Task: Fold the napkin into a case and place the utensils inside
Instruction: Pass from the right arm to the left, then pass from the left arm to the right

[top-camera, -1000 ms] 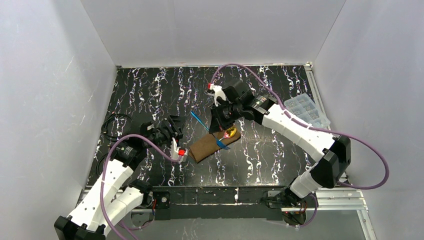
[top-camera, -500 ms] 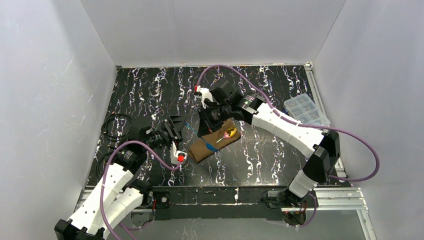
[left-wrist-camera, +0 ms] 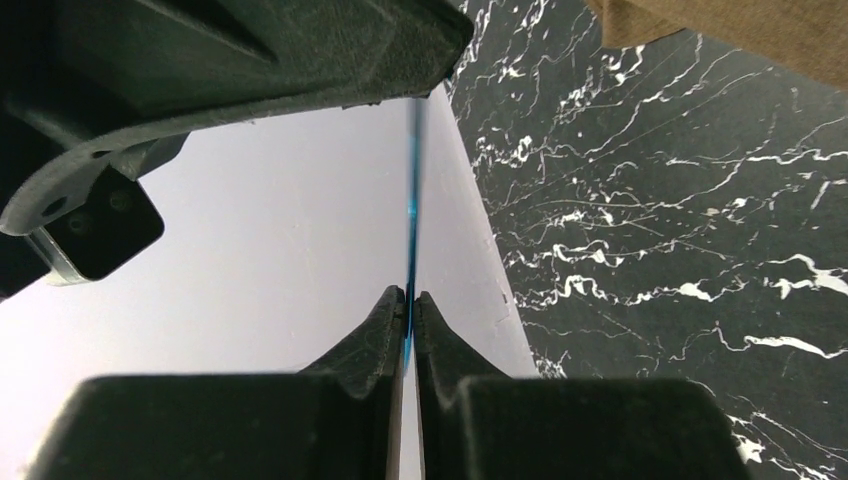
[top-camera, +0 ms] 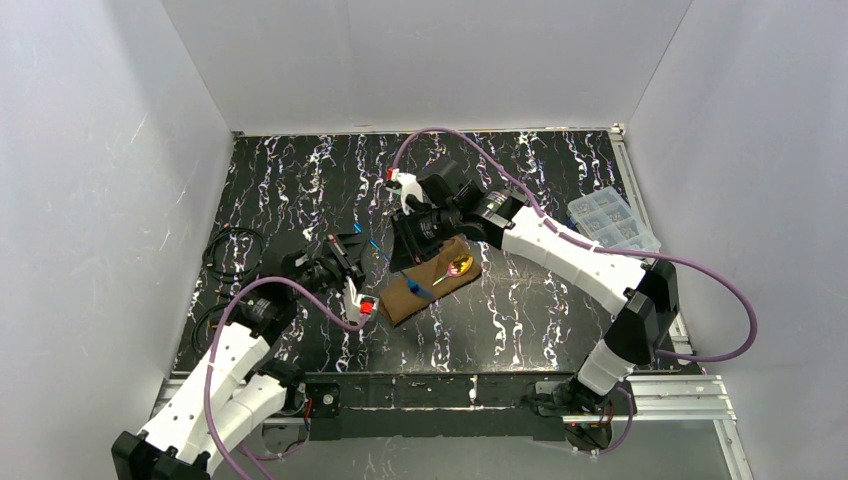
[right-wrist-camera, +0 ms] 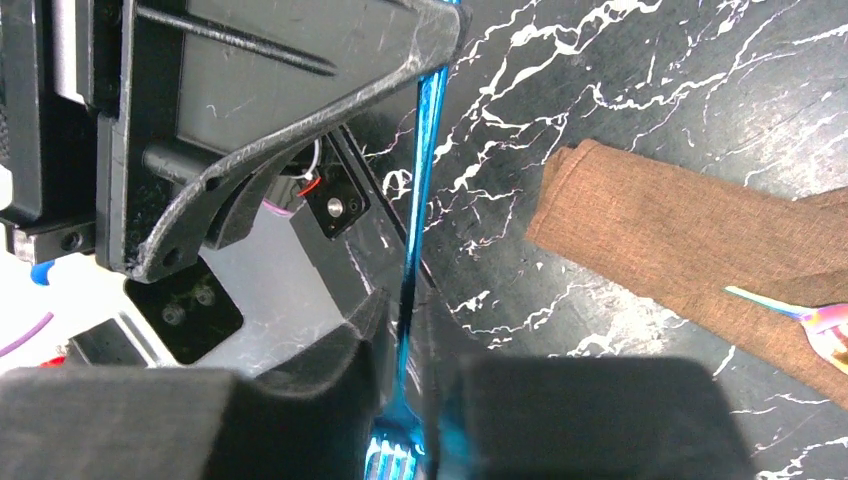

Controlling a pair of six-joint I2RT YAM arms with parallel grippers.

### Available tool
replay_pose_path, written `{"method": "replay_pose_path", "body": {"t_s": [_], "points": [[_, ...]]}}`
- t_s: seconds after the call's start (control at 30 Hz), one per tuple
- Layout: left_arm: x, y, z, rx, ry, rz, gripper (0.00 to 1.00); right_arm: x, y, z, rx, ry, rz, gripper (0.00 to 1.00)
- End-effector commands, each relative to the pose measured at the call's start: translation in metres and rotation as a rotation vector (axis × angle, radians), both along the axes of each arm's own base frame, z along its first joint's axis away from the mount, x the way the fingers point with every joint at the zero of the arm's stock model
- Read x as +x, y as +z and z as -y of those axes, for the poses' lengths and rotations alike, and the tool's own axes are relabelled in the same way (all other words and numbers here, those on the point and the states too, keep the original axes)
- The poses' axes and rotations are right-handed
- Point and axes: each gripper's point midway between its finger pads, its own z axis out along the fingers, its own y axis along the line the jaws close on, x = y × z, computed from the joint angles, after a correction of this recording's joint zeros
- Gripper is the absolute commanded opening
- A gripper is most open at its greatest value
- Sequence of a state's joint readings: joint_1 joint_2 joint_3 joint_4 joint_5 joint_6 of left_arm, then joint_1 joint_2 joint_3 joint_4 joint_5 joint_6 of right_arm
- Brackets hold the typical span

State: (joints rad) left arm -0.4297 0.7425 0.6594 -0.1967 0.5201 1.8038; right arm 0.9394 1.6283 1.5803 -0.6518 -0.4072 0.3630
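Note:
The brown case (top-camera: 402,298) lies slanted at mid-table; it also shows in the right wrist view (right-wrist-camera: 680,230) and the left wrist view (left-wrist-camera: 760,30). A pink-gold utensil (top-camera: 460,266) (right-wrist-camera: 800,315) lies on the case's right part. A thin blue fork (top-camera: 372,243) hangs in the air left of the case, between both grippers. My left gripper (top-camera: 350,255) (left-wrist-camera: 410,300) is shut on its handle end (left-wrist-camera: 411,200). My right gripper (top-camera: 400,250) (right-wrist-camera: 405,330) is closed round the fork (right-wrist-camera: 425,150) near its tines.
A clear plastic compartment box (top-camera: 610,220) sits at the table's right edge. A coil of black cable (top-camera: 225,250) lies at the left edge. White walls stand on three sides of the black marbled table (top-camera: 300,180).
My right gripper moved left from over the case with the fork to my left gripper. The left gripper moved slightly right, onto the fork's handle.

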Motion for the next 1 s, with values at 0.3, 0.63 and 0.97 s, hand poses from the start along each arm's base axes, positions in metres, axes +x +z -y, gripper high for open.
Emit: {"method": "replay_pose_path", "body": {"t_s": [0.3,0.63,0.97], "points": [[0.048,-0.001,-0.038,0.090,0.307,0.166,0.00,0.115,0.037,0.084,0.197,-0.790,-0.056,0.84],[0.067,0.012,-0.048,0.112,0.492,0.166,0.00,0.119,0.000,0.070,0.228,-0.919,-0.223,0.75],[0.071,0.019,-0.051,0.090,0.559,0.156,0.00,0.135,-0.015,0.078,0.262,-1.074,-0.254,0.74]]}}
